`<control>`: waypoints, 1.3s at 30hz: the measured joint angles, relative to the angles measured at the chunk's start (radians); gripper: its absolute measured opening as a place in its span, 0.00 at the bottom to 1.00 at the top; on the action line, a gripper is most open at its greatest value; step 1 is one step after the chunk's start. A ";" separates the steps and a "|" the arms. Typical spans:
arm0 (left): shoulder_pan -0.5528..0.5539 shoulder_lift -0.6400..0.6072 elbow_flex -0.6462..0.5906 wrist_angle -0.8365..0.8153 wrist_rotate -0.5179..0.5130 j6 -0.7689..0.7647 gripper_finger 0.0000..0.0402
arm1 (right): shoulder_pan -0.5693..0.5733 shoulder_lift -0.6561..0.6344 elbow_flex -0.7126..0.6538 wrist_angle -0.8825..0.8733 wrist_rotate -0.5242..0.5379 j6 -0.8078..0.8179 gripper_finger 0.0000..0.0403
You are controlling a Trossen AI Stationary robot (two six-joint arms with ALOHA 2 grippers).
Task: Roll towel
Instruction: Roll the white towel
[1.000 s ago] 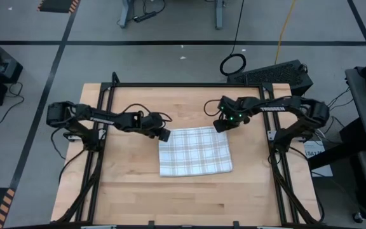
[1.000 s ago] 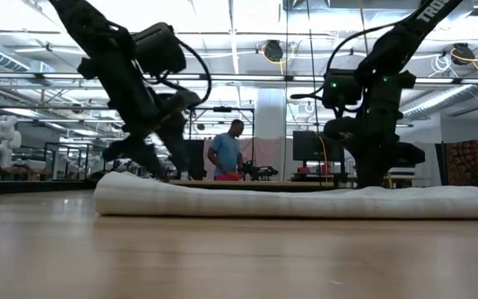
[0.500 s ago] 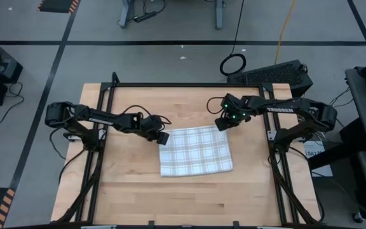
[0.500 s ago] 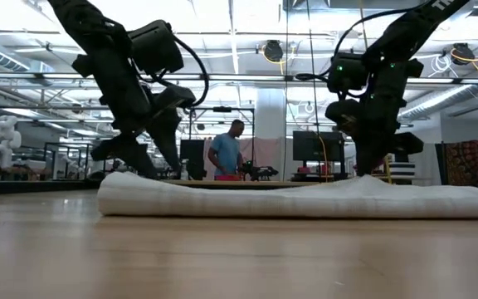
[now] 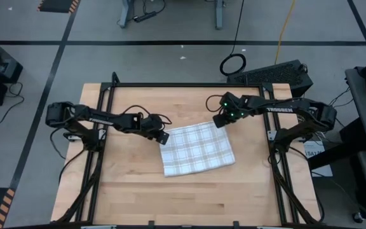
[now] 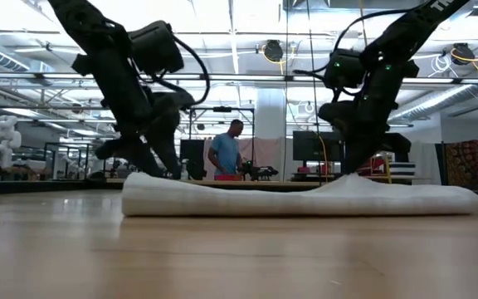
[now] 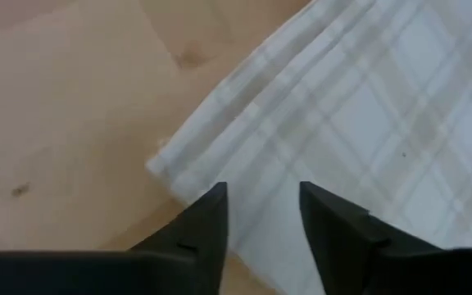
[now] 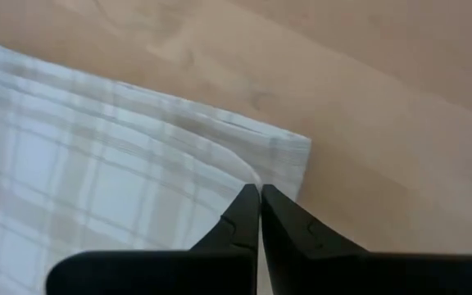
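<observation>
Towel [image 5: 197,149], folded into a plaid rectangle, lies slightly askew near the middle of the wooden table [image 5: 132,203], with both arms working at its far edge. Right gripper [image 8: 260,197] has its fingers pressed together on a thin ridge of cloth at the towel's far right corner; the low view shows the fabric drawn up into a small peak directly beneath those fingers, while the rest lies flat. Left gripper [image 7: 262,197] stands at the opposite far corner, its fingers parted, both over the cloth on the same side of the layered hem; whether they touch the cloth cannot be told. Bare wood lies open beyond both sets of fingertips, toward the table's far edge, and a wider clear stretch runs from the towel's near edge to the table's front. Black frame rails [image 5: 100,159] border the table on both sides, well apart from the cloth. A person [image 6: 225,153] stands in the room behind.
</observation>
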State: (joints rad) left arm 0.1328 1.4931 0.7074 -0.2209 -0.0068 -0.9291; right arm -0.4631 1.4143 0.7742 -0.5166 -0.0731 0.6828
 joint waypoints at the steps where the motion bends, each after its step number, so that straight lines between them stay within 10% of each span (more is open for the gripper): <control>1: 0.001 0.011 0.000 0.022 -0.002 0.006 0.35 | 0.000 0.000 0.000 0.010 0.000 0.003 0.00; 9: 0.001 0.049 0.000 0.090 -0.016 0.038 0.02 | 0.000 0.000 0.000 0.027 0.043 -0.011 0.00; 16: -0.002 0.039 0.000 0.050 -0.040 0.018 0.04 | 0.000 0.000 0.000 0.052 0.117 -0.002 0.04; 28: -0.051 -0.010 0.000 0.156 0.024 -0.039 0.04 | 0.012 -0.075 0.001 0.049 0.005 -0.039 0.39; 39: -0.118 0.122 0.001 0.167 -0.019 0.108 0.04 | 0.120 -0.098 -0.124 0.036 -0.037 0.042 0.26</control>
State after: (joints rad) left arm 0.0147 1.6154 0.7086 -0.0540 -0.0257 -0.8212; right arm -0.3428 1.3163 0.6502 -0.4804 -0.1104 0.7248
